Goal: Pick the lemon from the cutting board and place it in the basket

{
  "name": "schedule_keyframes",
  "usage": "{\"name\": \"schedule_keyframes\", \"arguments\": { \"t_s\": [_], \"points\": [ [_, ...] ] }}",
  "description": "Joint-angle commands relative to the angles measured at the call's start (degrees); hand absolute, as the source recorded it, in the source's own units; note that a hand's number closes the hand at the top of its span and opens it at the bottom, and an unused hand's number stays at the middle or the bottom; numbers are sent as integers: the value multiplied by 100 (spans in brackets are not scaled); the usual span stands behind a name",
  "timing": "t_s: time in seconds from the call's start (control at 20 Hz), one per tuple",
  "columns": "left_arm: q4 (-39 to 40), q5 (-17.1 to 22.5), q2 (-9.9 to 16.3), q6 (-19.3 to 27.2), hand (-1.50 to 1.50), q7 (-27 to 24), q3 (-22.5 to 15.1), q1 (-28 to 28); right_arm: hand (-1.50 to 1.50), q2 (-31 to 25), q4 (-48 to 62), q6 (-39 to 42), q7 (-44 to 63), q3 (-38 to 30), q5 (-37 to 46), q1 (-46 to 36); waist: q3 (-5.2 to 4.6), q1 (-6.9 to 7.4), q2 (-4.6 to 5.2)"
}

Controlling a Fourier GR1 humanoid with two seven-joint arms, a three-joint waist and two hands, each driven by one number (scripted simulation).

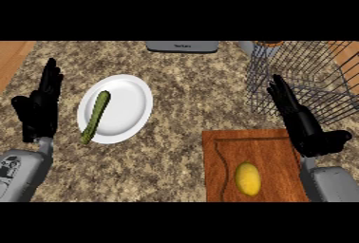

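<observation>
Lying on the cutting board (270, 142), the lemon (247, 179) — right hand (301, 124) open, empty — basket (308, 80) beyond.

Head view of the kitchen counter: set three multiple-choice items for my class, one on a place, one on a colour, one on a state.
1. Where does the lemon lie?
A. on the cutting board
B. in the basket
C. on the plate

2. What colour is the long vegetable on the plate?
A. red
B. green
C. purple

3. How is the right hand?
A. curled round the lemon
B. inside the basket
C. open, holding nothing

Key: 1 A, the lemon rests on the wooden board; 2 B, it shows green against white; 3 C, its fingers are straight, apart from the lemon.
</observation>
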Motion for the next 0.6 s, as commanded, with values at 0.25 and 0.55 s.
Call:
{"name": "schedule_keyframes", "arguments": {
  "t_s": [0.25, 0.55],
  "points": [
    [819, 740, -555, -1013, 0, 704, -546, 1610, 150, 636, -585, -158, -133, -400, -747, -610, 73, -120, 7],
    [327, 753, -458, -1211, 0, 785, -725, 2127, -150, 1594, -615, -1379, 92, 1981, 1800, -381, 73, 4, -43]
  ]
}}
